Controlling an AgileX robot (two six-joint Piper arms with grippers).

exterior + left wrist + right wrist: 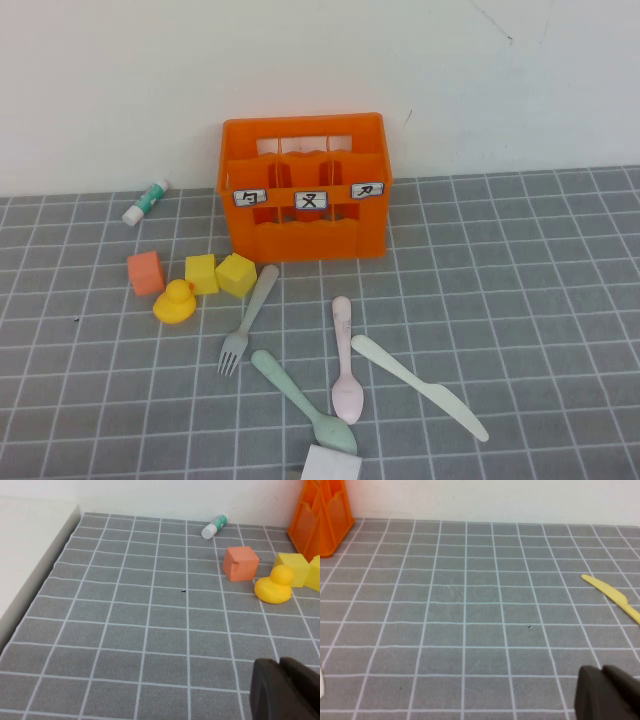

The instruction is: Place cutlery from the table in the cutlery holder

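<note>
cutlery (348, 360) outside cutlery holder (304, 187)

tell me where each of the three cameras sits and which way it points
High view: raised on the robot's side, angled down at the cutlery holder and the cutlery; no arm shows.
Left wrist view: low over the table, facing the duck and cubes; left gripper shut at the edge.
Right wrist view: low, facing the knife; right gripper shut.
Shared: the left wrist and high views both show the duck.
</note>
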